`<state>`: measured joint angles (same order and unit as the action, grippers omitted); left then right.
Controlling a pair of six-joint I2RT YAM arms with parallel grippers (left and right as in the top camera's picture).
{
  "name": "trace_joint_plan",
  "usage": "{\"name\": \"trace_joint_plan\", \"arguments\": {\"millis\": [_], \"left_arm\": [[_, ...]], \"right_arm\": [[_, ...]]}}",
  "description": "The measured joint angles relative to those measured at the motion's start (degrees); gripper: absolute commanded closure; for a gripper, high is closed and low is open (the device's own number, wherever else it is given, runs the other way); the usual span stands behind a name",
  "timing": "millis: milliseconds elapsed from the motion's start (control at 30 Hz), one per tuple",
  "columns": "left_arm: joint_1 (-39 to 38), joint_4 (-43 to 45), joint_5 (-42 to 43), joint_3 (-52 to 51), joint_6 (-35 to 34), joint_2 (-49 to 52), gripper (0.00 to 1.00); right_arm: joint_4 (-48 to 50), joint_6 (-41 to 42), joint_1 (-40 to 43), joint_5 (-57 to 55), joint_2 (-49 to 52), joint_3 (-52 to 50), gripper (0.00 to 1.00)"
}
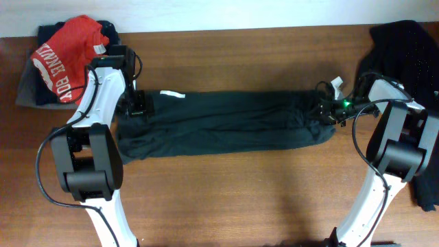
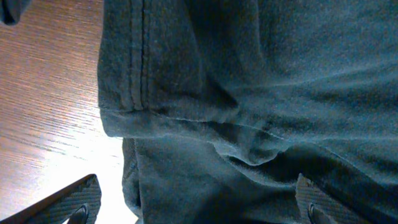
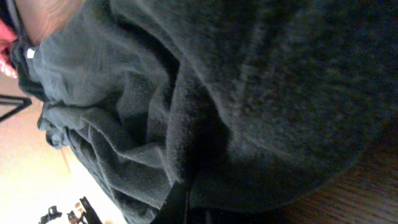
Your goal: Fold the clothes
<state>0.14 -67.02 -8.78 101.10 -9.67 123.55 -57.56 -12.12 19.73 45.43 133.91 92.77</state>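
The black T-shirt lies folded into a long band across the middle of the table, plain dark side up, with no lettering showing. My left gripper is over its left end. In the left wrist view the fingers stand wide apart and open, with hemmed dark fabric between them. My right gripper is at the shirt's bunched right end. In the right wrist view its dark finger is buried in gathered folds of the shirt, apparently shut on them.
A red tee with white lettering lies on a dark pile at the back left corner. Another black garment is heaped at the right edge. A white tag shows at the shirt's far edge. Bare wooden table lies in front.
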Motion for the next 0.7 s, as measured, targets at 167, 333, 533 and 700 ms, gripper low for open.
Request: {"name": "trace_joint_plan", "arguments": {"millis": [167,333,533,700], "left_arm": [[0.0,-0.68,0.0,0.0,0.0,0.0,0.01],[0.0,-0.92,0.87,0.0,0.11,0.0,0.01],[0.0,-0.61,9.75,0.0,5.84,0.0,0.01],[0.0,-0.37,17.64,0.07,10.8,0.0,0.01]], "right_arm": [[0.11,4.28,-0.24,-2.49,-0.59,0.26,0.96],[-1.36,6.99,1.14,-6.51,-0.44,3.04,0.96],[-6.62,10.8,5.33,-18.1,0.39,9.62,0.96],[-11.74,12.11,6.25,-26.51,2.29,15.82,0.96]]}}
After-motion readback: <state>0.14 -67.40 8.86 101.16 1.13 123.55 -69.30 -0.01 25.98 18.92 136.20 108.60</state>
